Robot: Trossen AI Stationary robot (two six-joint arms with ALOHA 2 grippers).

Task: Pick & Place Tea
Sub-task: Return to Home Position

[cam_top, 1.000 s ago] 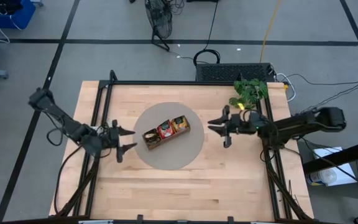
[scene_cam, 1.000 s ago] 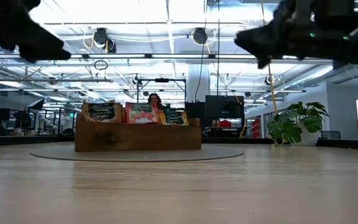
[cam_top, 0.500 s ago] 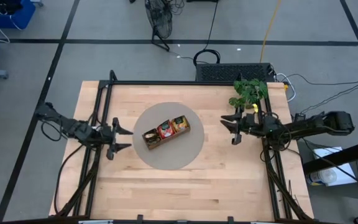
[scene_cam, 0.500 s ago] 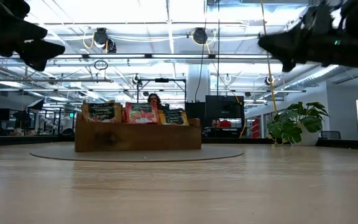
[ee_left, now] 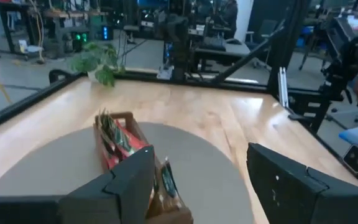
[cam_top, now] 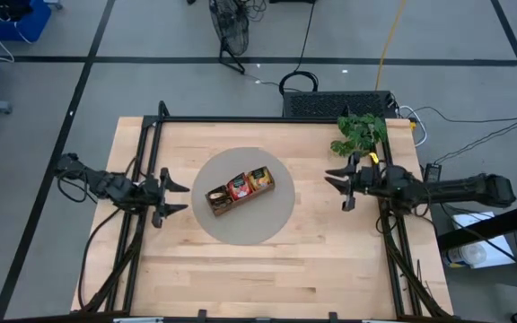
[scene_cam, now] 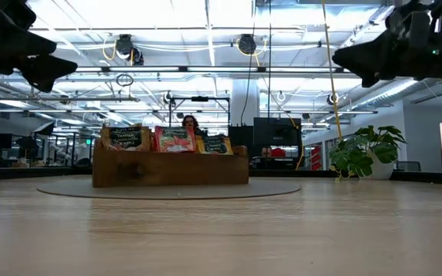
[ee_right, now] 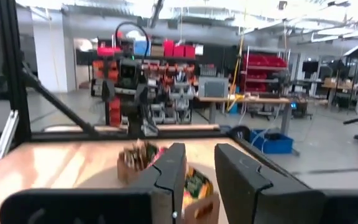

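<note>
The tea sachets [cam_top: 239,187] stand upright in the three compartments of a brown wooden tray [scene_cam: 170,170]: dark [scene_cam: 125,138], red [scene_cam: 175,139] and yellow-green [scene_cam: 215,144]. The tray rests on a round grey mat [cam_top: 267,224] in the table's middle. My left gripper [cam_top: 178,197] hovers open at the mat's left rim, pointing level at the tray [ee_left: 120,146]; in the wrist view [ee_left: 201,177] its fingers stand wide apart. My right gripper [cam_top: 337,187] hovers right of the mat, facing the tray. A narrow gap shows between its fingers [ee_right: 201,165], with nothing in it.
A potted plant [cam_top: 359,133] stands at the table's far right corner. Black frame rails [cam_top: 142,161] run along the table's left, far and right sides. Bare wood [cam_top: 258,278] lies between the mat and the near edge. A person [scene_cam: 190,121] shows far behind the table.
The right gripper has drawn back from the tray and sunk a little. The left has barely shifted but has swung to point level at the tray. The right has gone toward the right edge. Tray and sachets have stayed put.
</note>
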